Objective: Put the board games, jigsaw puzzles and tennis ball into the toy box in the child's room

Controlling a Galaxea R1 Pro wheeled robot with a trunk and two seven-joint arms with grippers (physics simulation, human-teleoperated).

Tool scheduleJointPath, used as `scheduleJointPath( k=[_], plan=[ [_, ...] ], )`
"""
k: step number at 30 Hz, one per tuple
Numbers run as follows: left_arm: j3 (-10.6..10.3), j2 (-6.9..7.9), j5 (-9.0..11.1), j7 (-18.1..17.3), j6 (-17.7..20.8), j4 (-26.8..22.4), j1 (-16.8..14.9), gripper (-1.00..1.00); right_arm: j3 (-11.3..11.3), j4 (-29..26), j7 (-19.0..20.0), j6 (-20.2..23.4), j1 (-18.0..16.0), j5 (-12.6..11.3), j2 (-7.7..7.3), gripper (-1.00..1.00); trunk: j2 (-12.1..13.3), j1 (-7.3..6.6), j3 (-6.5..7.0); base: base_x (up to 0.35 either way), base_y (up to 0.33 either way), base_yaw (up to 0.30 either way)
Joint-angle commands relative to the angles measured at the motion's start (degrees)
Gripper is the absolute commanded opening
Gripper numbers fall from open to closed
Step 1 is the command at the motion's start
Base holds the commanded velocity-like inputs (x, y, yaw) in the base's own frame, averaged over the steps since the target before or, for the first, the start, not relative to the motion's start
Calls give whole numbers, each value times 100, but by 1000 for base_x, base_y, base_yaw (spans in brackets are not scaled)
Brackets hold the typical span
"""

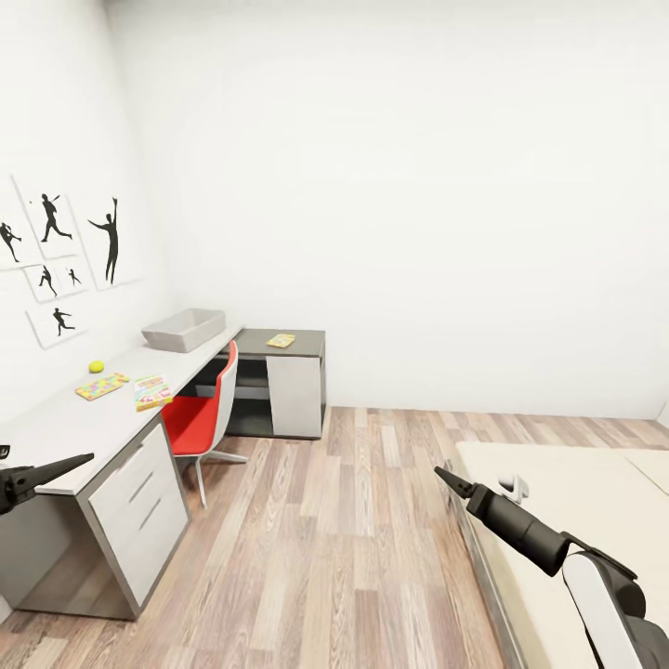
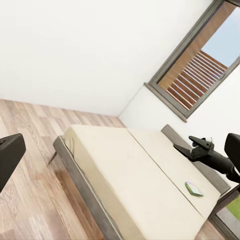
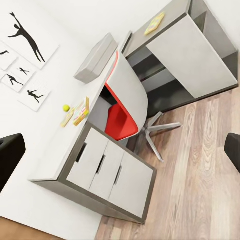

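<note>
The toy box [image 1: 184,329], a pale grey tray, sits at the far end of the table [image 1: 56,423] along the left wall. Nearer on the tabletop lie the tennis ball [image 1: 96,366], a jigsaw puzzle [image 1: 102,386] and a colourful board game [image 1: 151,391]. The right wrist view shows the toy box [image 3: 96,58], the ball [image 3: 66,107] and the board game [image 3: 81,112] from above. A green board game [image 2: 194,188] lies on the bed [image 2: 130,175] near the headboard. My left gripper [image 1: 70,464] hovers open at the table's near edge. My right gripper [image 1: 448,478] is open beside the bed [image 1: 576,483]. Both hold nothing.
A red swivel chair [image 1: 200,418] is tucked under the table. Beyond it stands a low dark-topped cabinet [image 1: 295,390] with a small yellowish flat toy [image 1: 281,340] on top. Open wood-plank floor [image 1: 344,557] runs between table and bed. A dark-framed window [image 2: 200,60] is behind the bed.
</note>
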Motion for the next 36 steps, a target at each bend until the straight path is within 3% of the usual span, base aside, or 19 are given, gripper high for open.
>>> scheduleJointPath(
  k=[1, 11, 36],
  plan=[
    [0, 0, -8, -26, 61, 1, -2, 100, -9, 0, 11, 40, -2, -20, 1, 100, -4, 2, -2, -3, 0, 0],
    [-179, 5, -9, -26, 61, 1, -2, 100, -4, -4, 7, 40, -5, -20, 2, 100, -4, 2, 16, -1, 0, -53],
    [-199, 6, -9, -26, 61, 1, -2, 100, 20, -5, 7, 40, -4, -20, 6, 100, -4, 2, 26, 0, 0, -13]
  ],
)
